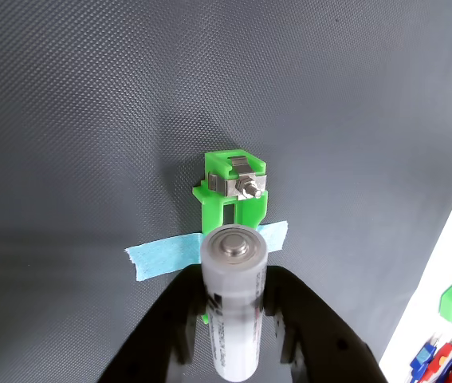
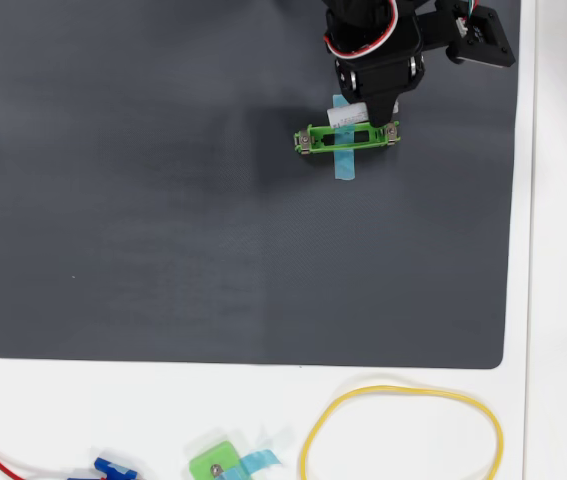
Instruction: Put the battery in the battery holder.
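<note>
Firmly clamped between the black fingers [image 1: 289,319] of the gripper [image 1: 233,319]: the battery [image 1: 234,303], button end toward the wrist camera. Just beyond and below its tip, the battery holder [image 1: 236,191], taped down with a blue tape strip [image 1: 162,257] on the dark mat [image 1: 90,120]. Overhead, gripper [image 2: 363,108] right at the holder's arm-side edge.

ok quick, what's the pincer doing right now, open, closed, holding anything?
Pincer: closed on the battery, held just above the battery holder; the battery is not seated yet.
</note>
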`<state>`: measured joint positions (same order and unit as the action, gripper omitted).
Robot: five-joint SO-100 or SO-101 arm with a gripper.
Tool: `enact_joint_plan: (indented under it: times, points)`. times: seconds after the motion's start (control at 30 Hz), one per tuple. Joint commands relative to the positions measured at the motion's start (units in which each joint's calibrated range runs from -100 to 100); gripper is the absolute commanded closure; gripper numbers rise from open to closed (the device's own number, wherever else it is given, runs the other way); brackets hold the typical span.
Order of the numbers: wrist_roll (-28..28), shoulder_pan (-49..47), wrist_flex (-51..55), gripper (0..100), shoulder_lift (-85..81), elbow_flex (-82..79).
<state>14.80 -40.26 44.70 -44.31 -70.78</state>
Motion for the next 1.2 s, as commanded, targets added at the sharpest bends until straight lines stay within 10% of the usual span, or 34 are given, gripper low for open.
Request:
enact_joint_plan:
  times: [0.0, 1.17]
  points:
    - [-0.24, -0.17, -0.91, 100, 0.01, 1.0]
    - [-1.49, 5.02, -4.76, 100, 0.94, 0.56]
